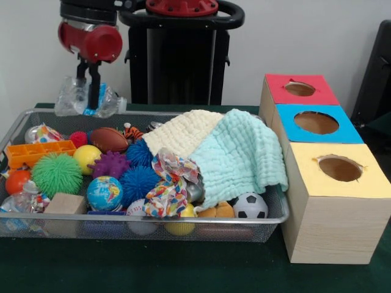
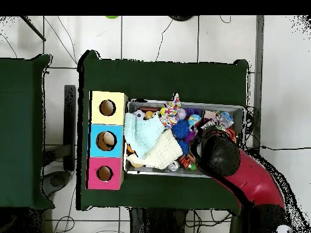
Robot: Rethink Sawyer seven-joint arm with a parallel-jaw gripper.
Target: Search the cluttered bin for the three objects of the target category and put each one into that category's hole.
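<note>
My gripper (image 1: 89,91) hangs above the far left corner of the wire mesh bin (image 1: 183,227). It is partly open around a piece of clear wrinkly plastic (image 1: 70,97) with a blue tint, held just above the bin's rim. A second clear plastic piece (image 1: 23,198) lies in the bin's near left corner. No third one shows. The round hole (image 1: 300,89) in the red-topped box is far to the right, at the back of the row of boxes. In the overhead view the arm (image 2: 225,161) covers the gripper; the red box's hole (image 2: 104,173) and the bin's rim (image 2: 182,102) show.
A cream cloth (image 1: 183,131) and a mint cloth (image 1: 241,155) cover the bin's right half. A wad of dotted paper (image 1: 168,183), spiky balls, a globe ball (image 1: 104,193), a soccer ball (image 1: 250,206), an orange tray (image 1: 36,152) and a wooden block (image 1: 64,204) fill the rest. Blue-topped (image 1: 316,122) and yellow-topped (image 1: 339,168) holes are nearer.
</note>
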